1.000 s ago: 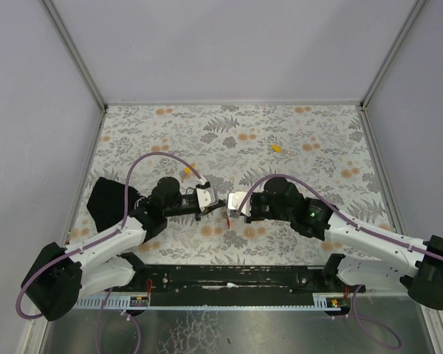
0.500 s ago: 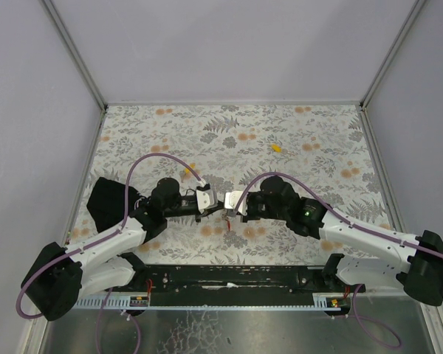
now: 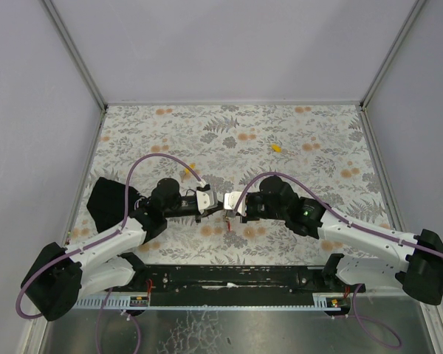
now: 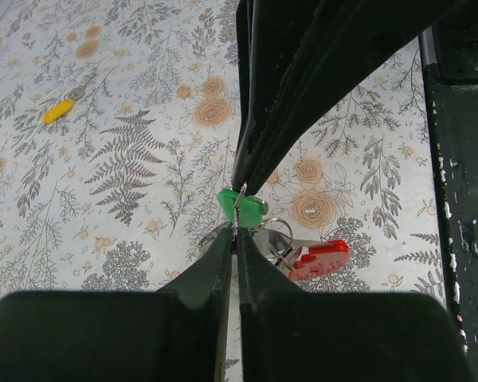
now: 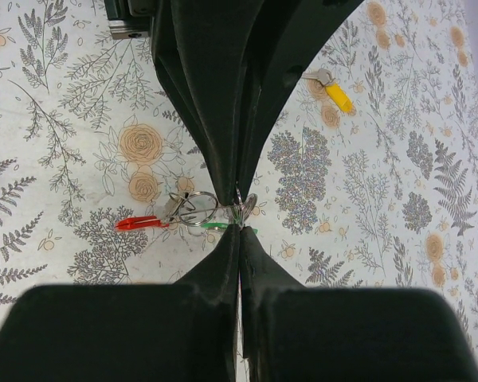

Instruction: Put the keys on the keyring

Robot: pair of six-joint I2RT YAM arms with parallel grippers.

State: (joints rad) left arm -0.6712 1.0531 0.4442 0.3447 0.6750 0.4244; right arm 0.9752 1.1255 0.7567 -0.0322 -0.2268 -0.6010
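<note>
over the floral cloth, left gripper pinches the keyring and right gripper the green key.

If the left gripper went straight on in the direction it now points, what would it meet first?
Probably the green key at the tip of the left gripper, with the right gripper directly behind it; gaps are unclear.

Bright, even light casts soft shadows; both wrist views blur along the bottom edge.
</note>
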